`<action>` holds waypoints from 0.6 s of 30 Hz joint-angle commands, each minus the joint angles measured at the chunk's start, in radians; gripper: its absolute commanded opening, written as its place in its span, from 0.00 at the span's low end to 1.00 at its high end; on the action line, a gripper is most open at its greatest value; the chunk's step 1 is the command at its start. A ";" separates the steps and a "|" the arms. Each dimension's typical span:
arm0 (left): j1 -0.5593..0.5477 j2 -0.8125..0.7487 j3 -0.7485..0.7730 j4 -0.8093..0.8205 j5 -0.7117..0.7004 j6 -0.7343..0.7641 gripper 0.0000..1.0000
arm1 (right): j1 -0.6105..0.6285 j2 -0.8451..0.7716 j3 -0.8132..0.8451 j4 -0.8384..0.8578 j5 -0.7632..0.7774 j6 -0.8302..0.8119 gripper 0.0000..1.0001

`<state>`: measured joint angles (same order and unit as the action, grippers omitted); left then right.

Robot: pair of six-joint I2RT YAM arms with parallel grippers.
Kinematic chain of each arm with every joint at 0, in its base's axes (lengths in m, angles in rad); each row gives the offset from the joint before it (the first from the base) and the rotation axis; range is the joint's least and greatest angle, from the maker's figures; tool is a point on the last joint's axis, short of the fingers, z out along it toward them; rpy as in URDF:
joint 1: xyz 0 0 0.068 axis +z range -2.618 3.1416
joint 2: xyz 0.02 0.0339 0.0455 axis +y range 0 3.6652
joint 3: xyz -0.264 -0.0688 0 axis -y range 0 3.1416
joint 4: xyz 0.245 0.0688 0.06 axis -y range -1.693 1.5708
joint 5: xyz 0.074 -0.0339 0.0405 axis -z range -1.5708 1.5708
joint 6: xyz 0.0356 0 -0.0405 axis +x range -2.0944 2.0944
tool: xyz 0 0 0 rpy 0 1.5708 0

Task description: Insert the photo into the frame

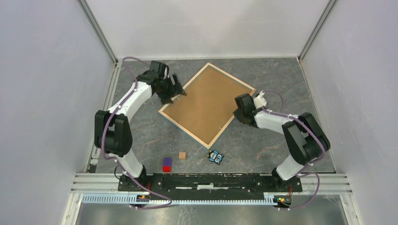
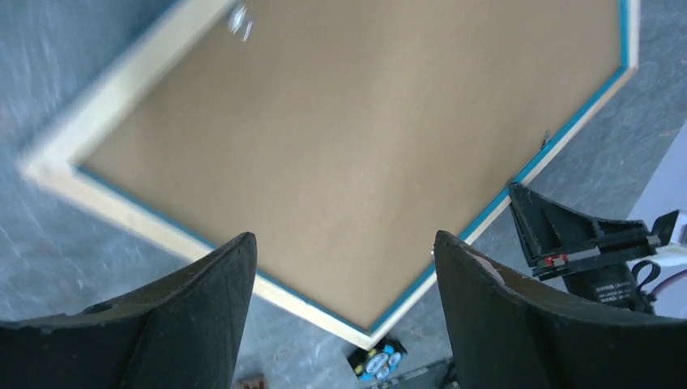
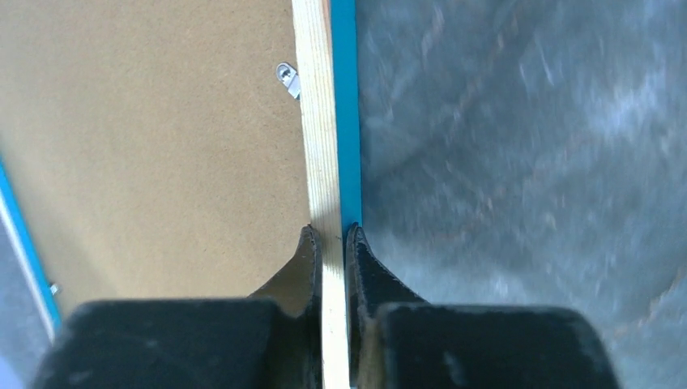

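Closest to the arm bases, on the grey table (image 1: 141, 136), short of the frame (image 1: 185, 130) and to the left of its near corner: a purple-and-red block (image 1: 166, 164). Just past that, closer to the corner, a small wooden cube (image 1: 182, 155). Directly below the corner, near it but not touching, a small blue owl figure (image 1: 215, 156).

Then the frame itself, in the middle of the table. Turned diagonally with one corner pointing towards the bases, and lying back-up. Shows a light wood rim, a thin blue line along the edges, and a brown backing board (image 1: 209, 103) filling the opening. On the board, close against the right-hand rim, a small metal clip (image 3: 288, 77).

On that right-hand rim, about halfway along: the right gripper (image 1: 241, 115), clamped on the frame. In the right wrist view, one finger (image 3: 296, 267) pressed against the board side of the wood strip, the other against the blue outer side, with no gap. Cannot tell whether that side of the frame lies flat or is raised.

Farthest out, beside the frame's far-left edge near the left corner: the left gripper (image 1: 177, 92), spread wide and holding nothing. In the left wrist view, looks down on the board between the two fingers, clear of the frame.
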<state>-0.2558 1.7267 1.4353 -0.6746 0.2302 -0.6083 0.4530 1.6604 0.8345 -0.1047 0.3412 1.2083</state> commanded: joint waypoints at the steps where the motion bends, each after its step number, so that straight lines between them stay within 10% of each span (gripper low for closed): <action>1: -0.004 -0.127 -0.221 0.042 0.025 -0.232 0.86 | 0.109 -0.097 -0.153 0.038 0.039 0.306 0.17; 5: -0.008 -0.247 -0.405 0.110 0.014 -0.335 0.87 | 0.185 -0.168 -0.174 0.150 0.070 0.157 0.64; 9: -0.031 -0.293 -0.528 0.130 -0.033 -0.410 0.84 | 0.184 -0.265 -0.129 0.140 0.208 -0.208 0.85; 18: -0.082 -0.031 -0.449 0.111 -0.094 -0.388 0.69 | 0.022 -0.260 0.052 0.248 0.131 -0.880 0.96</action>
<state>-0.3130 1.5757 0.8814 -0.5713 0.1890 -1.0023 0.5690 1.3720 0.7517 0.0837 0.4946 0.6468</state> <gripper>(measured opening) 0.705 0.961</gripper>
